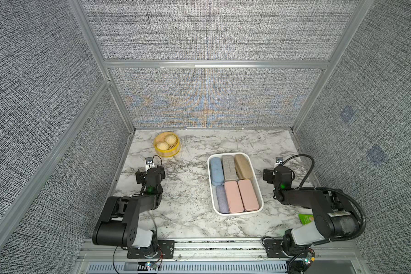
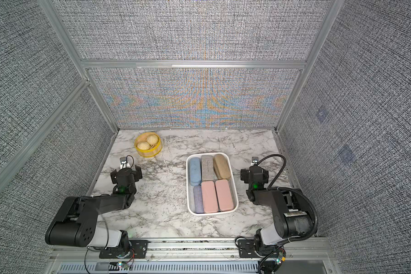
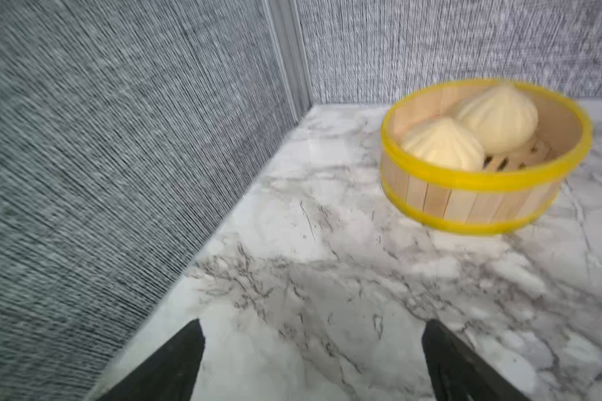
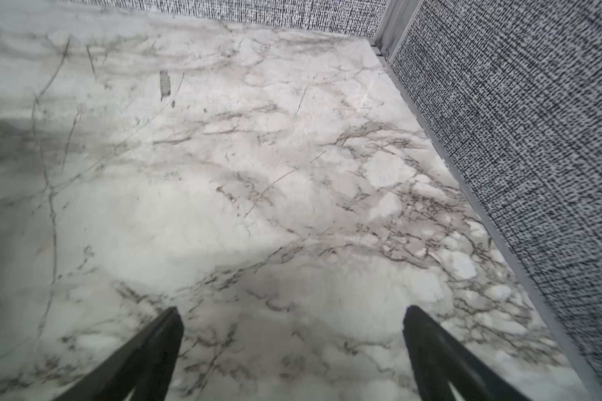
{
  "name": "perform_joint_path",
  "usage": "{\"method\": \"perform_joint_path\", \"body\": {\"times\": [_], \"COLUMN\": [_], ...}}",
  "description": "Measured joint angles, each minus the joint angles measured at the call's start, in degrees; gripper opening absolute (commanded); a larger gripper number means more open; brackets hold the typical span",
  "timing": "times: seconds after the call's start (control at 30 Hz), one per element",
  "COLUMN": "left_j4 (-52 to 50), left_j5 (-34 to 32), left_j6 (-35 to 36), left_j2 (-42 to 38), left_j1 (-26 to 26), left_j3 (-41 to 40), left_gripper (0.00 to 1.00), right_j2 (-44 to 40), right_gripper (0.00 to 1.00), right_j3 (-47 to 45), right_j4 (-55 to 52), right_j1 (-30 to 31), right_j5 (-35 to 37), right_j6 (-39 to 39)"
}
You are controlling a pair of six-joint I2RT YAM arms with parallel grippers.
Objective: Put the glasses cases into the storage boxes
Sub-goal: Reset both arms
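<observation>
The left pincer (image 3: 313,326) is spread wide with nothing between its fingers, and it hangs over the bare marble table (image 3: 327,277). Just ahead of it, toward the far left corner, stands a round yellow-rimmed basket (image 3: 466,205) with two pale buns (image 3: 445,142) in it.

The right pincer (image 4: 292,310) is also spread wide and empty, over bare table close to the right wall.

Between the two arms, nearer the right one, the white bin (image 1: 210,187) sits on the table, apart from both pincers. Both top views show six glasses cases packed inside it in two rows.
- **Far row:** a blue case (image 1: 216,171), a grey case (image 1: 229,167) and a tan case (image 1: 243,166) lie side by side. The tan one is slightly askew toward the bin's right wall.
- **Near row:** a lavender case (image 1: 221,199) lies against the left wall, then two pink cases (image 1: 233,197) touching each other. The lavender one shows only a narrow strip and may be standing on its edge.

Something green (image 1: 306,218), perhaps a packet, peeks out by the right arm's base and is mostly hidden.
</observation>
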Motion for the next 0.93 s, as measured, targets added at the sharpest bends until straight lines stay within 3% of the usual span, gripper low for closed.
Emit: {"method": "perform_joint_path", "body": {"times": [0.1,0.27,0.93], "left_j4": [6.40,6.27,4.24], "left_j5": [5.35,11.52,13.64], "left_j6": [-0.74,-1.86,-1.99], "left_j2": [3.19,3.06,2.08], "left_j1": [3.06,4.17,4.33], "left_j3": [0.13,1.60,1.84], "left_gripper": [0.99,0.99,0.99], "right_j2": [-0.11,-0.31,0.74], "right_gripper": [0.99,0.99,0.99], "right_j3": [0.59,0.70,1.33], "right_j4": [1.07,3.28,4.55], "right_j1": [-0.55,-0.85,-0.57], "right_j5": [-5.90,-9.20,-11.34], "right_j6": [-0.07,-0.02,-0.07]}}
